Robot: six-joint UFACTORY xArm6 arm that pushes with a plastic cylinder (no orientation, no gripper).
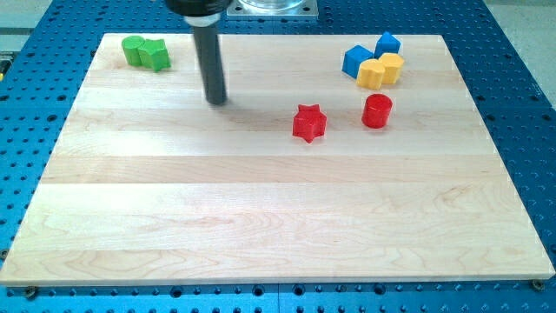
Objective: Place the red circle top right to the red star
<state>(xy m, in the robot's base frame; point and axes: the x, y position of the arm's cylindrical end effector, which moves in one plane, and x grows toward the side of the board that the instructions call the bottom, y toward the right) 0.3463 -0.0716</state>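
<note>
The red star (308,123) lies on the wooden board (261,217), right of centre in the upper half. The red circle (377,111), a short cylinder, stands to the star's right and slightly higher in the view, a small gap apart. My tip (216,101) rests on the board well to the star's left, touching no block. The rod rises from it to the view's top.
Two green blocks (145,53) sit together at the board's top left. Two blue blocks (357,61) (387,43) and two yellow blocks (381,70) cluster at the top right, just above the red circle. A blue perforated table (35,26) surrounds the board.
</note>
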